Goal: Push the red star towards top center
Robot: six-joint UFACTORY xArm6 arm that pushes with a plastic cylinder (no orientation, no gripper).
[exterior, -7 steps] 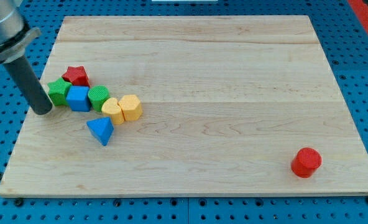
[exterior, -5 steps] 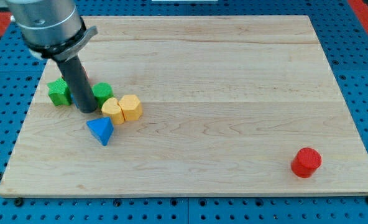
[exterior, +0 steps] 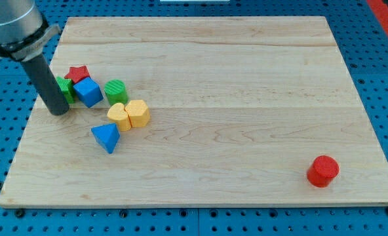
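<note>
Wooden table (exterior: pixel 246 78) | my tip (exterior: pixel 60 111) back at cluster's left (no fingers, nothing gripped) | blue cube (exterior: pixel 88 91) rotated, red star (exterior: pixel 78 73) barely advanced.

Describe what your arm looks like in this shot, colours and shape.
A straight, dark, matte cylindrical rod ending in my tip, blunt and round. Above it sits a wider grey metallic cylinder with a flared collar, cut off by the view's top left corner. No cables or markings visible.
</note>
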